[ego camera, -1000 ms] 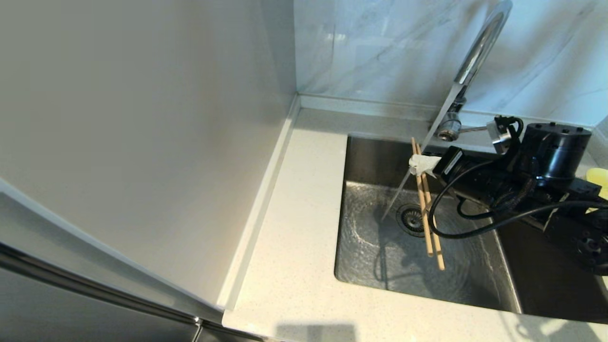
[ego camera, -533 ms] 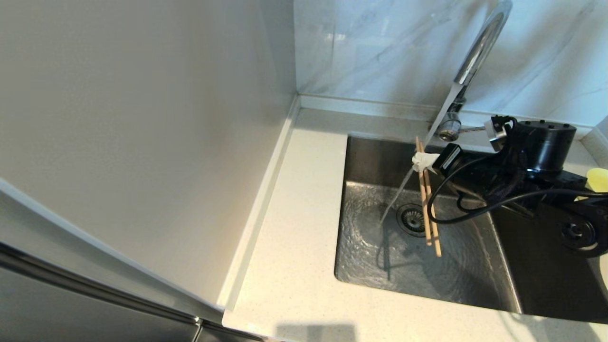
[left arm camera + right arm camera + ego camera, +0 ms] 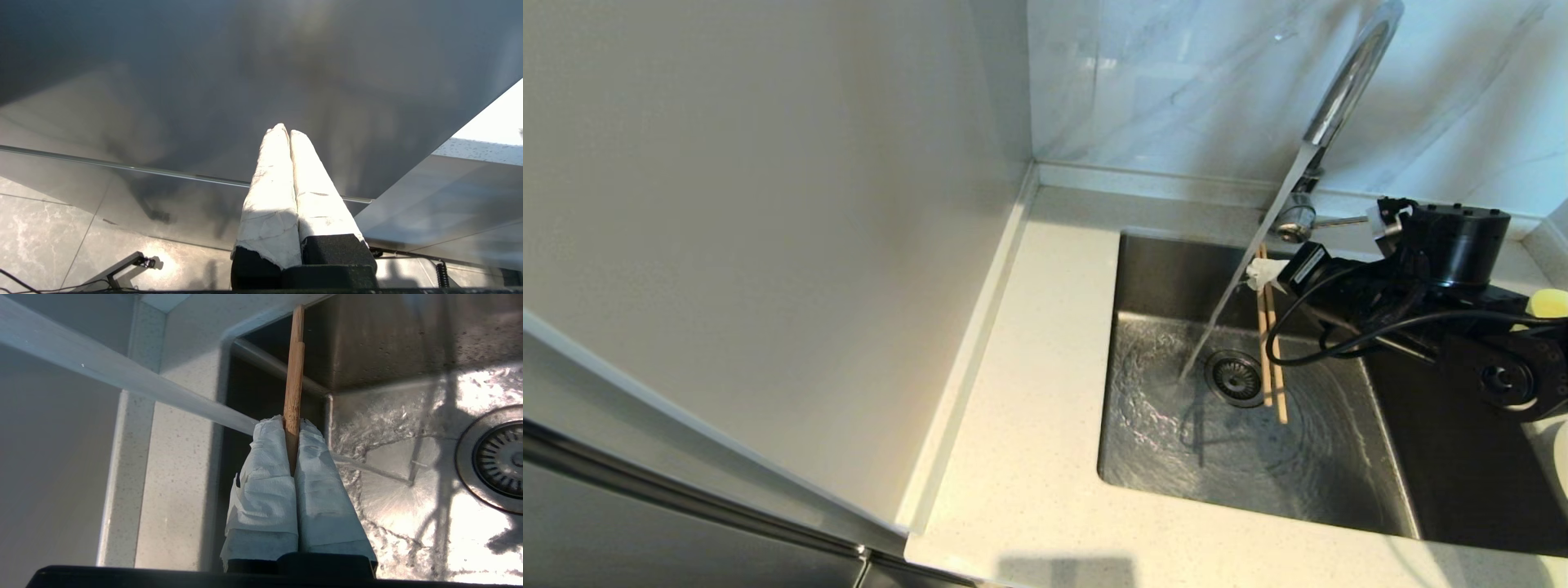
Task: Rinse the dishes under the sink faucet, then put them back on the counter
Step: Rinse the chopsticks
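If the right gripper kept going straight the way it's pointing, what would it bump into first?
Probably the water stream, which runs right past the tip of the right gripper holding the chopsticks. Beyond that comes the sink's far side wall, though depth is hard to judge.

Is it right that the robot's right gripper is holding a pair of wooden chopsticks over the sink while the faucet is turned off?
Not quite: the faucet is running. The head view shows a water stream falling into the sink beside the chopsticks; the right wrist view shows it too. The right gripper does hold the chopsticks over the sink.
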Controlling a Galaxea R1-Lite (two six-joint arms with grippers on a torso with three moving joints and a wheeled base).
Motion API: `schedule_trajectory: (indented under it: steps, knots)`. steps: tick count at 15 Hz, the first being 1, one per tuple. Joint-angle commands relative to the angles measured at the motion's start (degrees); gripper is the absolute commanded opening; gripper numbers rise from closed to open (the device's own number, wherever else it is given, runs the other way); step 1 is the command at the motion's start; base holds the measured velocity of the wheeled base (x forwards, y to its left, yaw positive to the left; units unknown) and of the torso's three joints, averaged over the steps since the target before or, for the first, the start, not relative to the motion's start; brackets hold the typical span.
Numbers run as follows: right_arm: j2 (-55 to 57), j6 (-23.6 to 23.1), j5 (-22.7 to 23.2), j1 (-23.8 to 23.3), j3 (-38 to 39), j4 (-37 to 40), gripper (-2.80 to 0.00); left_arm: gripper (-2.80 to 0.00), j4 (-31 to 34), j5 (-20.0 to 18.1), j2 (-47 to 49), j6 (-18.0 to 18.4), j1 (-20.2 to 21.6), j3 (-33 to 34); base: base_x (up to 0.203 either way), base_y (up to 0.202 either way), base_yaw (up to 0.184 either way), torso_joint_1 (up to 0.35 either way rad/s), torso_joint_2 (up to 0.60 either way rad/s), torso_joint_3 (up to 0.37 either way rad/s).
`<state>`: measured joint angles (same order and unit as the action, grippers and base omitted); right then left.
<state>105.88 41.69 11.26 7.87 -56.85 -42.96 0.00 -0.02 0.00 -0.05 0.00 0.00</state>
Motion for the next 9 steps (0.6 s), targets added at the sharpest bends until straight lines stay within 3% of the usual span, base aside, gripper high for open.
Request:
schedule_trajectory:
  steps: [1, 9]
  knots:
    - [-0.28, 0.23, 0.08, -0.56, 0.82, -0.21, -2.80, -2.80, 0.00, 0.02, 0.00, -0.04, 0.00, 0.00, 0.000, 0.000, 0.000, 0.000, 0.00, 0.000]
    - [-3.82, 0.14, 0.21, -0.61, 4.32, -0.28, -2.80, -2.80, 0.00, 0.02, 0.00, -0.04, 0.00, 0.00, 0.000, 0.000, 0.000, 0.000, 0.00, 0.000]
